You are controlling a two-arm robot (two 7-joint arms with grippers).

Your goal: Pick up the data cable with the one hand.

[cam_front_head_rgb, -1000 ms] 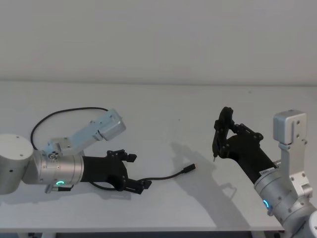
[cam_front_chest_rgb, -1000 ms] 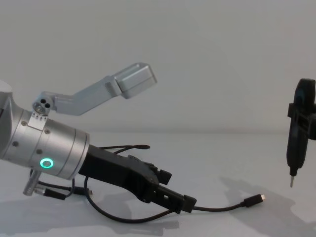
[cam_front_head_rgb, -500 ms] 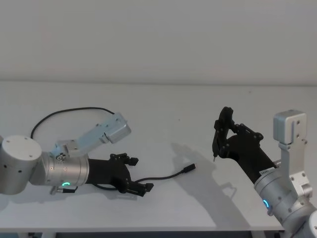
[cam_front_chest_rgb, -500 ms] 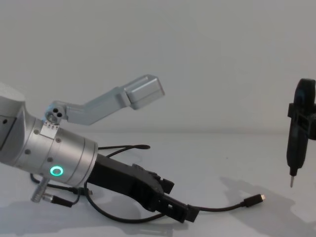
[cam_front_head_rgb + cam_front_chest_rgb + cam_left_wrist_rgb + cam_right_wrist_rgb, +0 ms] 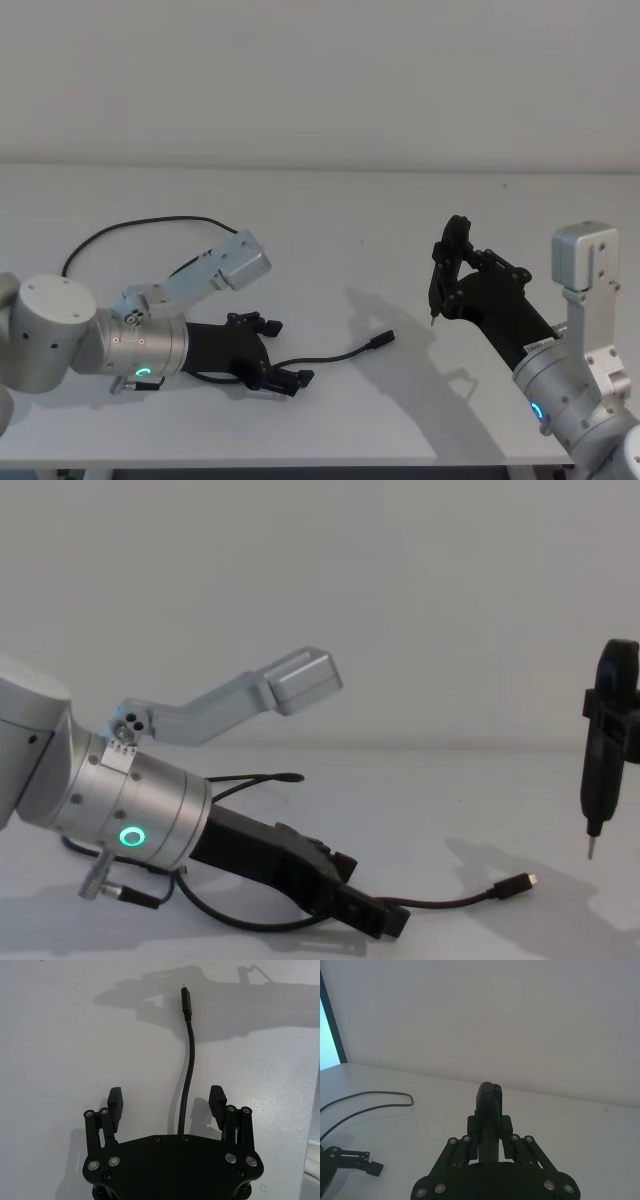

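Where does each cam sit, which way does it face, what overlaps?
Head: high, looking forward-down at table; left gripper over data cable, right gripper raised.
Chest: lower, looking across table; left arm large, pin-tipped tool at right.
Left wrist: past its open fingers along the cable.
Right wrist: over its fingers, shut on the tool.
Shared: head, chest, left wrist see the cable's plug.

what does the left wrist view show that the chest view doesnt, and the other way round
Left wrist view: the black two-fingered left gripper has its jaws open, the thin black data cable running between them, touching neither. Chest view: its silver wrist with green ring, the cable's loop behind, and the right gripper shut on a slim black pin-tipped tool above the white table. Both: the cable's plug end lying on the table.
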